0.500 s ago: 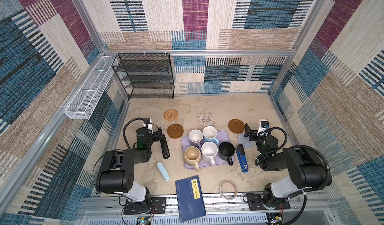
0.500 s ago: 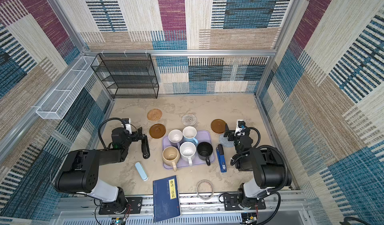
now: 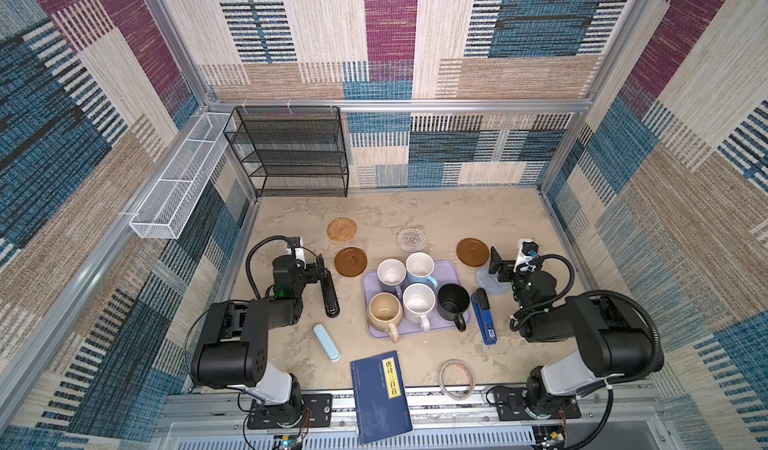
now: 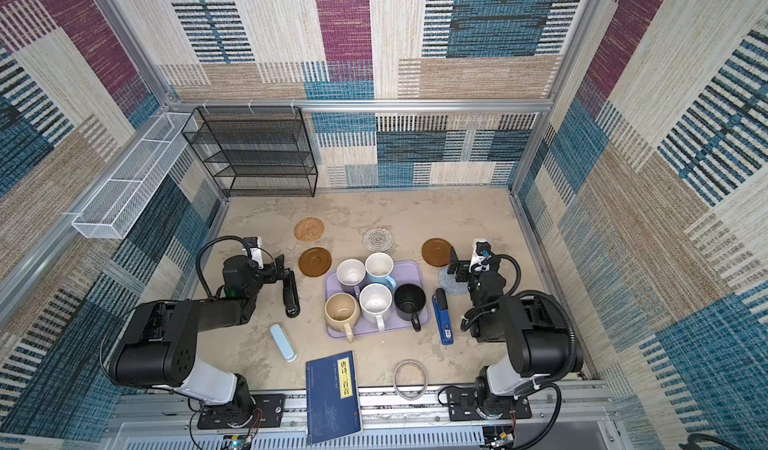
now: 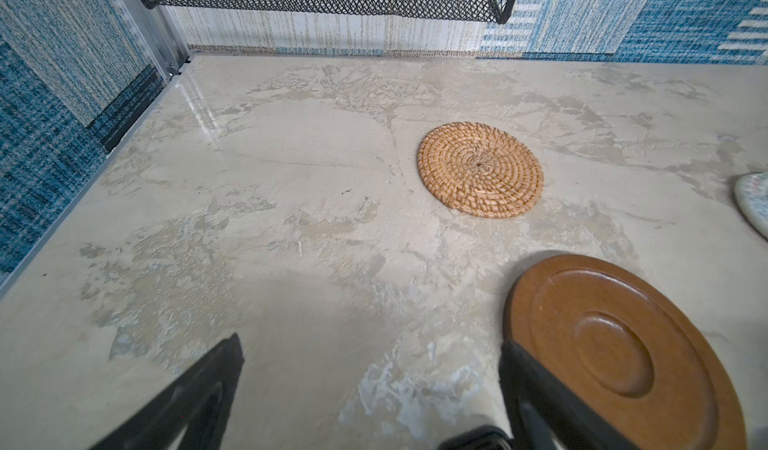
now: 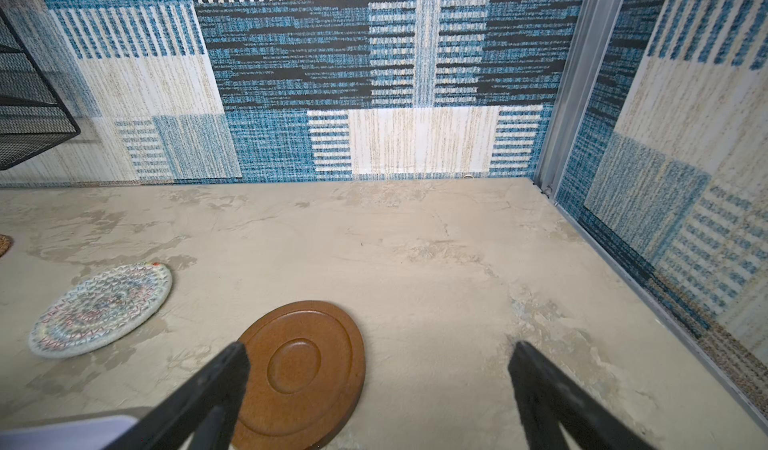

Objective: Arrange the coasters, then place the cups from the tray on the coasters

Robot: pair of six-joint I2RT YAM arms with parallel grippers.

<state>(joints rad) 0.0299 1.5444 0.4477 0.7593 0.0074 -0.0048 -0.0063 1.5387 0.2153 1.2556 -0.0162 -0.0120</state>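
The work stood at its opening step, by my reading: arranging the coasters, with no cup lifted yet. All five cups sat on the tray: the lilac cup and light blue cup on its far half, the beige cup, speckled white cup and black cup on its near half. The coasters lay loosely scattered round the tray's far side and none bore a cup. The rattan coaster and one brown coaster lay off the tray's far left corner, the lacy coaster just beyond its far edge, and the other brown coaster and grey-blue coaster off its far right corner. The left gripper hung left of the tray with its jaws spread wide and empty, one finger over the edge of the nearer brown coaster. The right gripper, right of the tray, was likewise spread and empty, above the grey-blue coaster. The next move probably called for coming down on a coaster's rim; such flat mats give little to pinch, so sliding may serve better. The only legible writing was on the blue book in front of the tray, whose yellow label read 唐诗三百首. The small label on the blue stapler, beside the tray's right edge, was too small to read.
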